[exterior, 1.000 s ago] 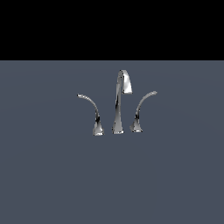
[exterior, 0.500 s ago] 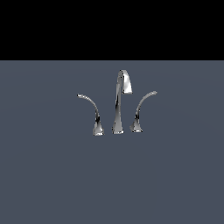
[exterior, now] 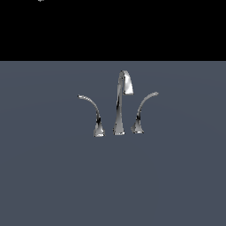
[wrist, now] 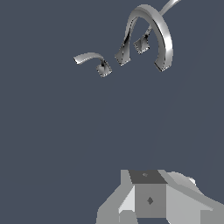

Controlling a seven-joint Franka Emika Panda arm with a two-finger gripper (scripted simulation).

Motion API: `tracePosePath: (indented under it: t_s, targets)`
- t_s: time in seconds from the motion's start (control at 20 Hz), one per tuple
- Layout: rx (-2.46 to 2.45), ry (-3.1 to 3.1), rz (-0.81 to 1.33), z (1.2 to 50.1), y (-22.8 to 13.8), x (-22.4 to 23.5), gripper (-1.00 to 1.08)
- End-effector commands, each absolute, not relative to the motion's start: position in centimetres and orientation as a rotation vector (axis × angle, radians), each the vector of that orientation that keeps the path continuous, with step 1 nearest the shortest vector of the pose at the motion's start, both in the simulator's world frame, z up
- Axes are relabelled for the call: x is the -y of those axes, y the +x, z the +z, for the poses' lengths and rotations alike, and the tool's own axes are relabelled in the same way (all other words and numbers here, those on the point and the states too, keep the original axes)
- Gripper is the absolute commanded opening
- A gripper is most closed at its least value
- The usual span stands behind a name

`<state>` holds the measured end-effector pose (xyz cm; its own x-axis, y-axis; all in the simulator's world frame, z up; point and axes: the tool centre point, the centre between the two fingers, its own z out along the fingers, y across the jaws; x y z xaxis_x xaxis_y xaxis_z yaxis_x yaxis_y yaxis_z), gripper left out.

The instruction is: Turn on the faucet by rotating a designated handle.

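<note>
The chrome faucet stands on the grey surface in the middle of the exterior view: a tall hooked spout (exterior: 120, 103) between two shorter levers. The handle (exterior: 91, 105) arcs toward the exterior view's left from a small flared base. The mirrored lever (exterior: 144, 106) arcs the other way. In the wrist view the handle (wrist: 91, 58), the spout (wrist: 155, 27) and the other lever (wrist: 142, 43) lie well apart from my gripper (wrist: 148, 203). Only grey and white parts of the gripper show at the picture's edge, and its jaws cannot be made out. The gripper touches nothing.
A flat grey surface (exterior: 53, 176) spreads around the faucet on all sides. Above it the background is black. No other objects show in either view.
</note>
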<state>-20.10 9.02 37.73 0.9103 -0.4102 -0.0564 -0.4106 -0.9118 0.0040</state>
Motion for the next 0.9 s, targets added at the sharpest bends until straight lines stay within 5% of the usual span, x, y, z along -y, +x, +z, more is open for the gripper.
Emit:
tracePosePath:
  t_s: [0.0, 0.85]
  targets:
    - [-0.745, -3.041, 0.084, 36.5, -19.1, -9.8, -1.00]
    - [-1.281, -2.854, 0.057, 29.0, -11.3, -13.1, -1.00]
